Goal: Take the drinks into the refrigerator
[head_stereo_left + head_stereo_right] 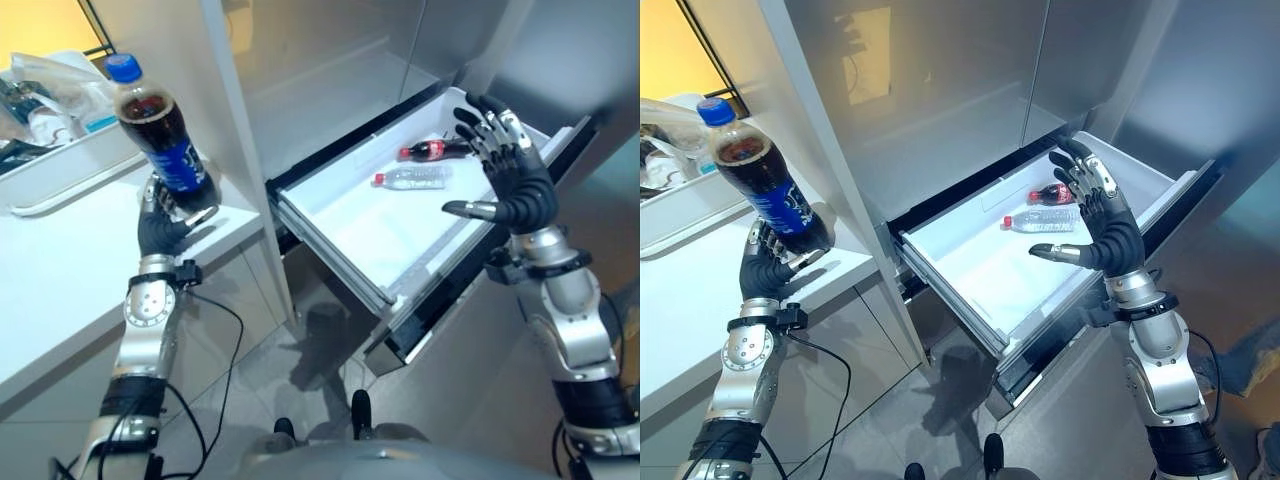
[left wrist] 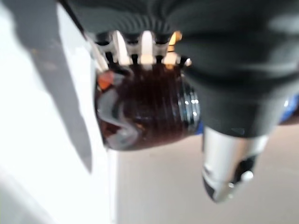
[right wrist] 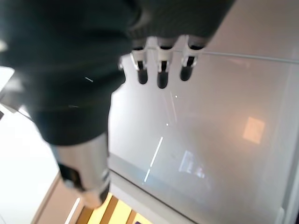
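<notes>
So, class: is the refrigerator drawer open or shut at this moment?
Open. The drawer is pulled well out from the refrigerator, its white inside exposed, with a small cola bottle and a water bottle lying in it.

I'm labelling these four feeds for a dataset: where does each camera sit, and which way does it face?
Left eye: on the head, looking down at the open drawer; both arms show.
Right eye: beside it, same scene.
Left wrist: along the left hand, its fingers round the cola bottle.
Right wrist: along the open right hand towards a grey panel.
Shared: both eye views show two small bottles in the drawer.

Two bottles point(image 1: 420, 164) inside drawer point(image 1: 340, 240)
</notes>
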You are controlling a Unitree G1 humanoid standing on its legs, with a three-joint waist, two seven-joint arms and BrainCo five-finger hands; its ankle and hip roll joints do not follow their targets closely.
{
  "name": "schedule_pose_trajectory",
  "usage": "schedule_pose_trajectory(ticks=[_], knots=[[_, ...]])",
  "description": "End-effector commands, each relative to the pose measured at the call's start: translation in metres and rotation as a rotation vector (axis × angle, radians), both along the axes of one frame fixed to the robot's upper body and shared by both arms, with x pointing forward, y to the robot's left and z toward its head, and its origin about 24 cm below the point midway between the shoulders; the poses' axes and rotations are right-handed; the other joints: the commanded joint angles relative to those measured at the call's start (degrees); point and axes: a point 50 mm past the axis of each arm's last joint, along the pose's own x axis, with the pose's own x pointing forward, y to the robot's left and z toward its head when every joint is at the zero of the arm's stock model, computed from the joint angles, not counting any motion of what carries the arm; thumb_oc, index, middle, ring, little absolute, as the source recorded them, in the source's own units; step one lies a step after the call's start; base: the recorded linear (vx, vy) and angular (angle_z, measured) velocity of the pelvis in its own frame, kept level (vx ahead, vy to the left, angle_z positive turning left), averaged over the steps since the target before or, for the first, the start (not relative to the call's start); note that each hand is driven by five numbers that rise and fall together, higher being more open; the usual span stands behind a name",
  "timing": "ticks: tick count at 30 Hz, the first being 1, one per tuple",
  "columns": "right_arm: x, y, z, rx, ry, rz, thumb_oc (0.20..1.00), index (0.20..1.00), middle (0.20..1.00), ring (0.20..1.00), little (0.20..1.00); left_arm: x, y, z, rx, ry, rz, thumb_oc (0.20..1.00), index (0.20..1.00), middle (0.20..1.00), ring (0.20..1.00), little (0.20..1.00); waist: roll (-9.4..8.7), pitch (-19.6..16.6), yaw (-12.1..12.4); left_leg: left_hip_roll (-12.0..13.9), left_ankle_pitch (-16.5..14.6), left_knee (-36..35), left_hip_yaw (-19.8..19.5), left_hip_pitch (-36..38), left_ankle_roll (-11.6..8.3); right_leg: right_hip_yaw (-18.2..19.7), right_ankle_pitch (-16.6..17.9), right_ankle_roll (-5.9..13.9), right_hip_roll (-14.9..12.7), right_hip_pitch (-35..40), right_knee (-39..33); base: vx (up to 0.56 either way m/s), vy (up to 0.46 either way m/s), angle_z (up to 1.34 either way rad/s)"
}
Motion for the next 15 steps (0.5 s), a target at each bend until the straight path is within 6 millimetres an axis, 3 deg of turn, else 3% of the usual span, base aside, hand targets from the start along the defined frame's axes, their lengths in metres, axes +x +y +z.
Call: schedule_pose_trajectory(ticks=[1,6,15], knots=[[-0.014,0.011,0.043,0.025,-0.223,0.089,1.0,1.0,1.0,1.0,1.0,0.023,0.0,0.025,0.069,-0.052,-0.015,1.0,1.0,1.0,1.0,1.0,-1.03,1.4,-1.6,-0.6,-5.2,4.0,-1.5,-0.1,1.8,-0.9,-7.3,5.71,-2.0,-1.4,11.8,0.0,0.0,0.0],[-0.013,0.014,0.04,0.018,-0.206,0.105,1.0,1.0,1.0,1.0,1.0,0.035,-0.013,0.046,0.102,-0.112,-0.051,1.0,1.0,1.0,1.0,1.0,-1.29,1.1,-2.5,-0.4,-5.6,4.5,-1.5,-0.4,1.71,-0.5,-7.7,5.65,-1.8,-1.8,12.0,0.02,0.002,0.01],[-0.014,0.019,0.03,0.005,-0.158,0.14,1.0,1.0,1.0,1.0,1.0,0.05,-0.024,0.064,0.138,-0.146,-0.072,1.0,1.0,1.0,1.0,1.0,-1.24,0.3,-3.8,-0.3,-6.0,3.8,-0.9,1.3,1.5,0.0,-8.1,5.62,-1.4,-0.6,11.6,0.02,0.001,-0.01]])
